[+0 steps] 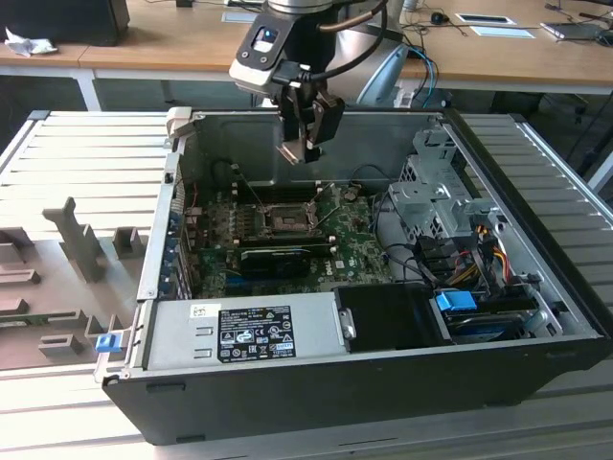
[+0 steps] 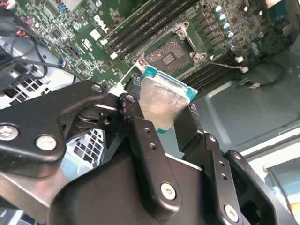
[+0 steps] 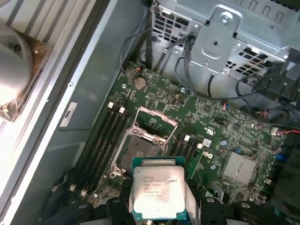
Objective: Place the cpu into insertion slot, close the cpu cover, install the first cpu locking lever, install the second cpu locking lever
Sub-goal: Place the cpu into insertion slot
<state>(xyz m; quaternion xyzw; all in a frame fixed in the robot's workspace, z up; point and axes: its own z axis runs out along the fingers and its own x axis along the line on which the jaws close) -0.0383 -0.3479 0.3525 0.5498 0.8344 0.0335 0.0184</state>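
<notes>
**Chip held up over the open slot**

The gripper (image 2: 161, 110) is clamped on the cpu (image 2: 160, 99). One black finger (image 2: 140, 129) presses on each side edge. The cpu hangs in the air inside the open computer case (image 1: 536, 278). It is above the motherboard (image 3: 211, 126) and does not touch it. The insertion slot (image 3: 137, 152) lies near the middle of the motherboard with nothing in it. The cpu cover (image 3: 155, 123) is tipped up at the slot's edge, on the side away from the cpu.

What could go wrong? The fingers hold only the thin edges, so I think the cpu could slip or tip. If it comes down crooked, or turned the wrong way, it may sit badly in the slot and hurt the tiny parts inside. It could also bump the raised cover, which stands close to the way down. I cannot tell from here whether the cpu is level with the slot.

The exterior view shows the gripper (image 1: 305, 144) high up near the back wall of the case, well above the motherboard. The wrist views do not show that height. The first wrist view shows the cpu (image 3: 157, 192), the slot and the raised cover in one line. The second wrist view shows best how the fingers pinch the edges.
</notes>
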